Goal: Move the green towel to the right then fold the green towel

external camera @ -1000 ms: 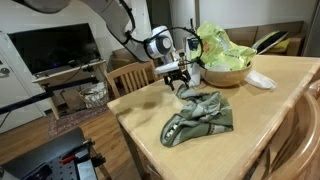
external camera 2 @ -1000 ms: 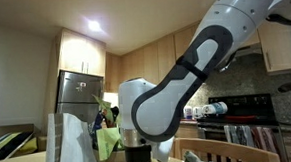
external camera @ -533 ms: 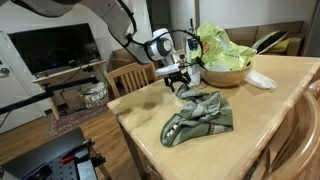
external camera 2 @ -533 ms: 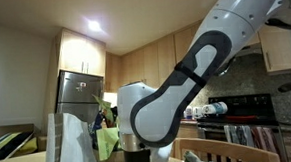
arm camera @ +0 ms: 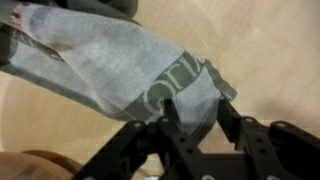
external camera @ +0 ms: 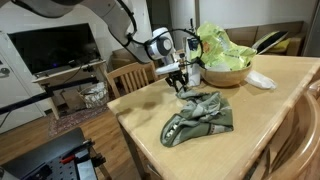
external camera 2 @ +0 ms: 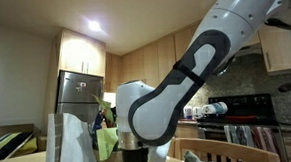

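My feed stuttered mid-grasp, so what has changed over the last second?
The gripper lowered slightly and partly closed. In an exterior view the gripper sits at the same edge of the green towel, which lies crumpled as before beside the wooden bowl. The wrist view shows its fingers either side of a towel fold; whether they pinch it is unclear.

Wrist view: green towel point(arm camera: 110, 60) is blurred and runs off the top and left edges. I can't tell if the gripper point(arm camera: 197, 112) pinches the cloth. In an exterior view the arm point(external camera 2: 176, 84) fills the frame, its lower end cut off.
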